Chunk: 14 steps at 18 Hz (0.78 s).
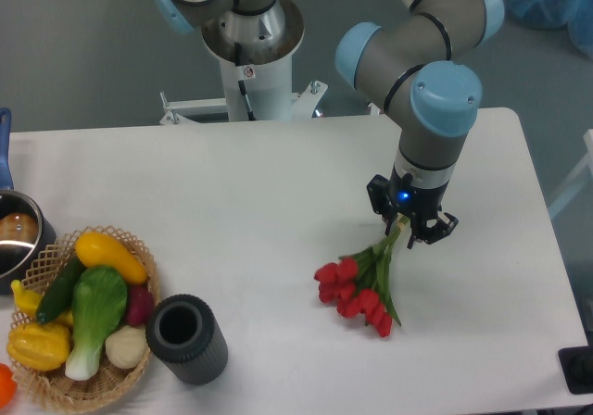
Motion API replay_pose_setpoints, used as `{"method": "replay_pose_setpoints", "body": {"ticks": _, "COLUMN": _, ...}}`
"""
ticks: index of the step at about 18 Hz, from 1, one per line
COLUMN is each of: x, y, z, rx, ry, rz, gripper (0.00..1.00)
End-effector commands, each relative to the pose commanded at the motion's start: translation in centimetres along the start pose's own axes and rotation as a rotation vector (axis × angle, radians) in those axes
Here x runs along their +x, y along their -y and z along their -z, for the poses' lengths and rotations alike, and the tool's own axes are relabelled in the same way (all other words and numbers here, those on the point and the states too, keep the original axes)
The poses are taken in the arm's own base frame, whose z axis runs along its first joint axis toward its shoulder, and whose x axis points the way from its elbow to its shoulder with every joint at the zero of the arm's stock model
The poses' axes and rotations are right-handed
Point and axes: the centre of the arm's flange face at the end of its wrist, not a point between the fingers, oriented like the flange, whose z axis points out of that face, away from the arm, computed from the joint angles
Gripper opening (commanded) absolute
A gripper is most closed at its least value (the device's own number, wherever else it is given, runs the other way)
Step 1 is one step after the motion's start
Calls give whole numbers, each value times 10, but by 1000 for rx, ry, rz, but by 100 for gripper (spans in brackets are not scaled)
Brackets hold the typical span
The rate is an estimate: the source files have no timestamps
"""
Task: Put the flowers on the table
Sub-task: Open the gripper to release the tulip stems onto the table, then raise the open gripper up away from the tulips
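White table (232, 211) carries the flowers (357, 290), blooms laid down right of the grey cup (186, 338). Stem ends are being let go by the tool (409, 230); release is judged underway.

The gripper (410, 226) points down over the white desk (278, 193), its jaws around the pale stem ends of the flowers (357, 290). The red tulip heads lie on the desk below and to the left of the gripper, leaves fanned between. Far to the gripper's lower left stands a dark ribbed cylinder (187, 338), and just beyond it a wicker basket (141, 364) of vegetables. A metal pot (17, 239) sits at the far left edge.
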Motion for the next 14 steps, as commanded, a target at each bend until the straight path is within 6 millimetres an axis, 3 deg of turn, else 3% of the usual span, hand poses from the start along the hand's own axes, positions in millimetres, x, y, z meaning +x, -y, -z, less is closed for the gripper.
{"method": "replay_pose_setpoints", "body": {"ticks": 8, "x": -29, "y": -44, "z": 13, "rx": 11, "ry": 69, "rz": 61, "gripper": 100}}
{"method": "replay_pose_setpoints", "body": {"ticks": 14, "x": -40, "y": -65, "z": 16, "rx": 11, "ry": 77, "rz": 60, "gripper": 100}}
